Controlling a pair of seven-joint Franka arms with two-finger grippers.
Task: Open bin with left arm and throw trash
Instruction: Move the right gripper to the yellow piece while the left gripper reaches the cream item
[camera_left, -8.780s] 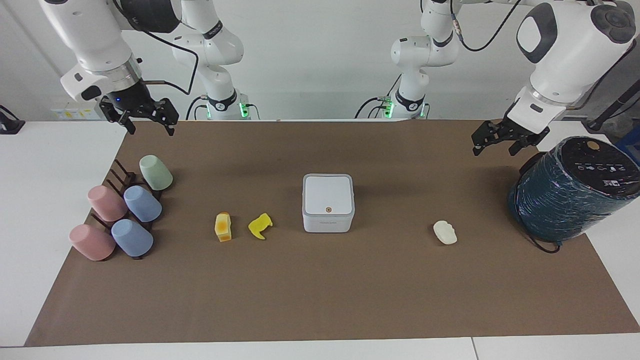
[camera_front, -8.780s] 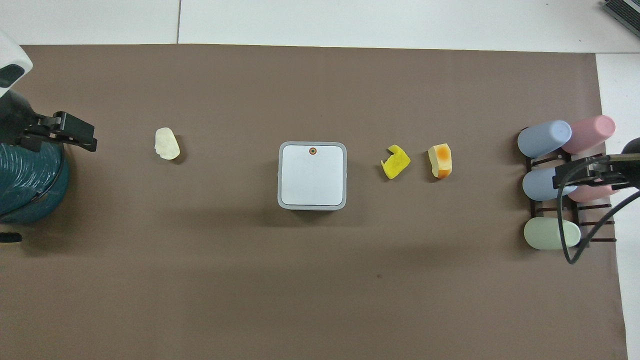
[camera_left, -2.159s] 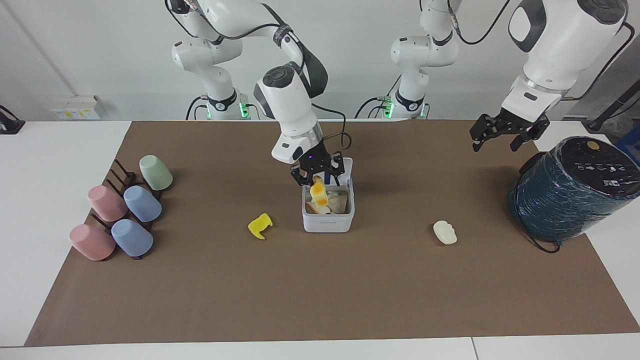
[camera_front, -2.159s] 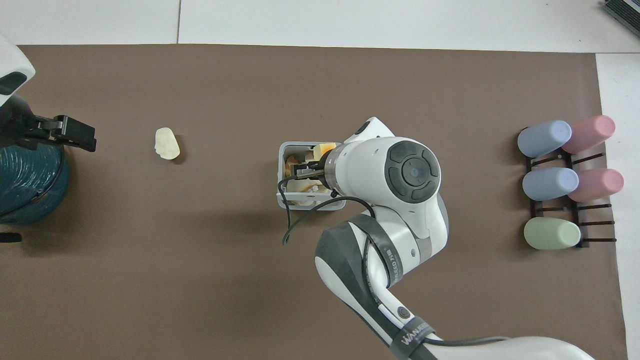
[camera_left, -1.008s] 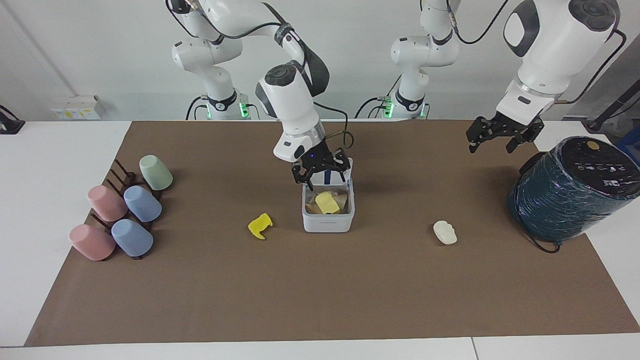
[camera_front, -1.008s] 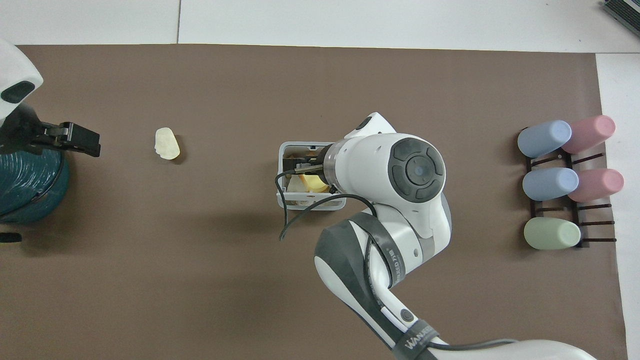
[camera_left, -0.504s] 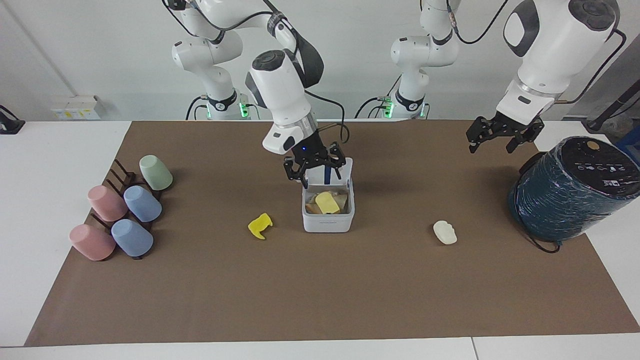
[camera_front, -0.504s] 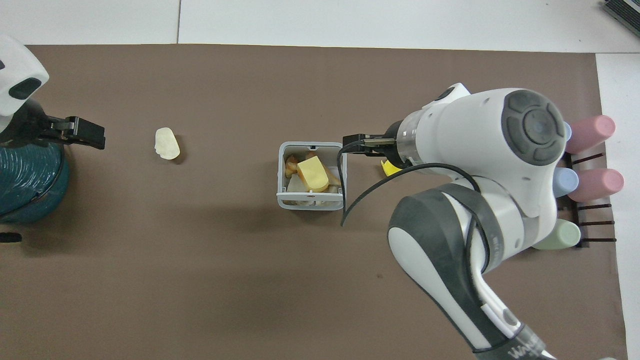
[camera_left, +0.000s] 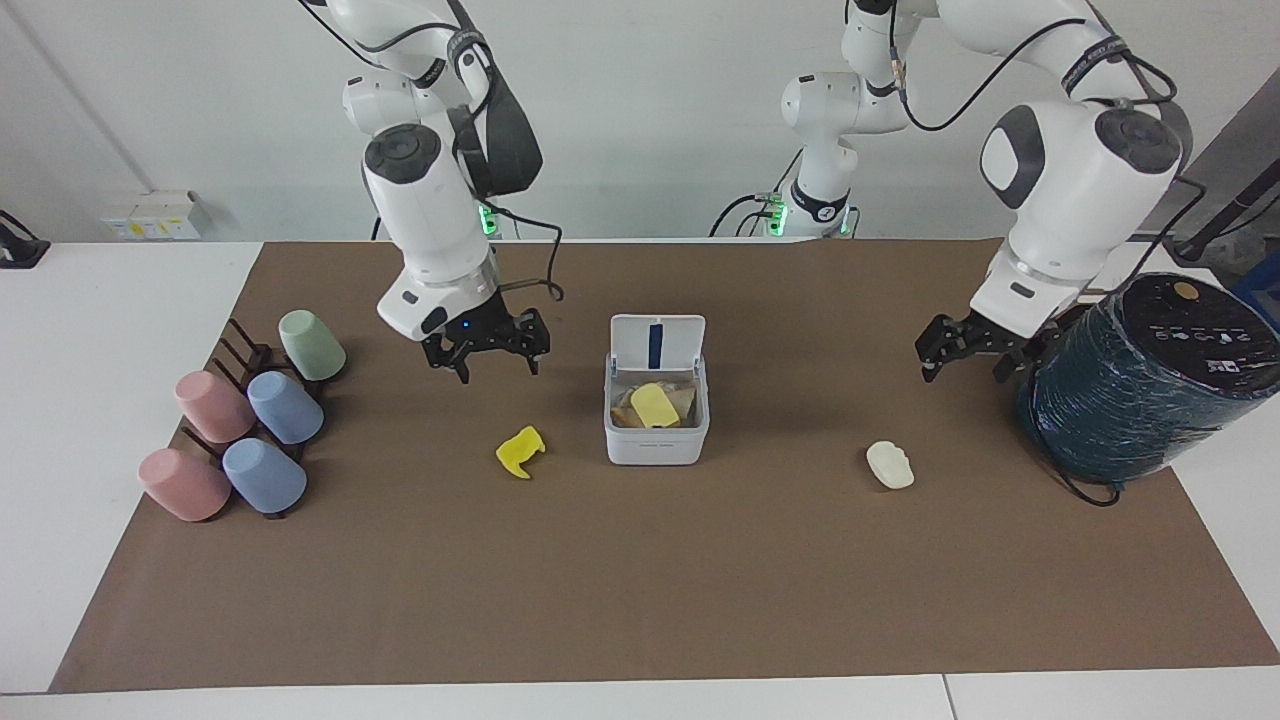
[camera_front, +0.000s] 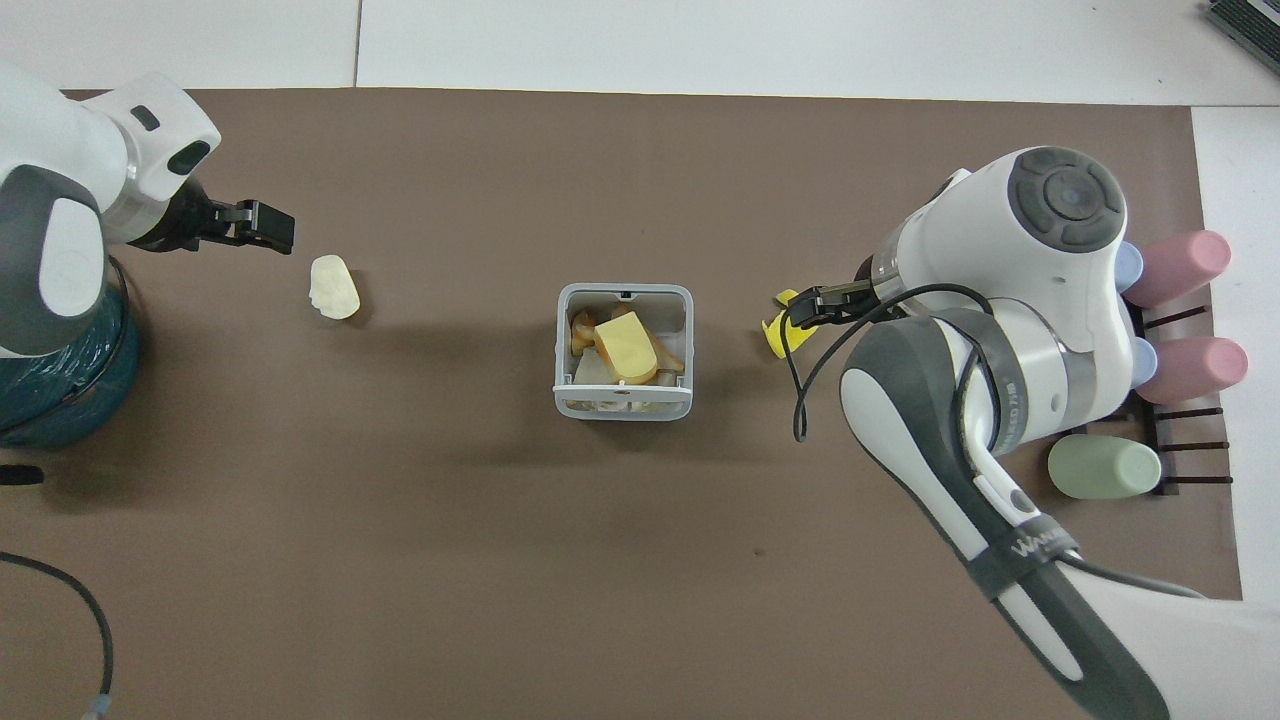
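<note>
**Bin open, two scraps on the mat**

Brown matting (camera_left: 640, 600) covers the long table, white wall at the robots' backs. Nearest them, both grippers hang in the air. The right gripper (camera_left: 487, 352) is up over bare mat between the cup rack and the bin, jaws spread and nothing in them; seen from above it covers part of the yellow scrap (camera_left: 520, 452), though from across the table it is clearly raised and apart from it. The left gripper (camera_left: 962, 350) hangs over the mat just beside the teal cylinder (camera_left: 1150, 380), jaws likewise spread and empty, up above the white lump (camera_left: 889, 465) and not touching it.

Next comes the bin (camera_left: 655, 448), mid-table, its lid (camera_left: 657, 345) standing upright on the side toward the robots with a blue strip down its inner face. Inside lies the yellow-orange block (camera_left: 653, 404), resting on other brownish bits.

A little farther from the robots, on bare mat, sit the two loose pieces: the yellow scrap toward the right arm's end of the bin, the white lump well apart toward the left arm's end.

At the right arm's end, five cups (camera_left: 255, 420) in pink, blue and green lie tipped on a dark rack (camera_left: 240, 350). The teal cylinder stands at the left arm's end, at the mat's edge.
</note>
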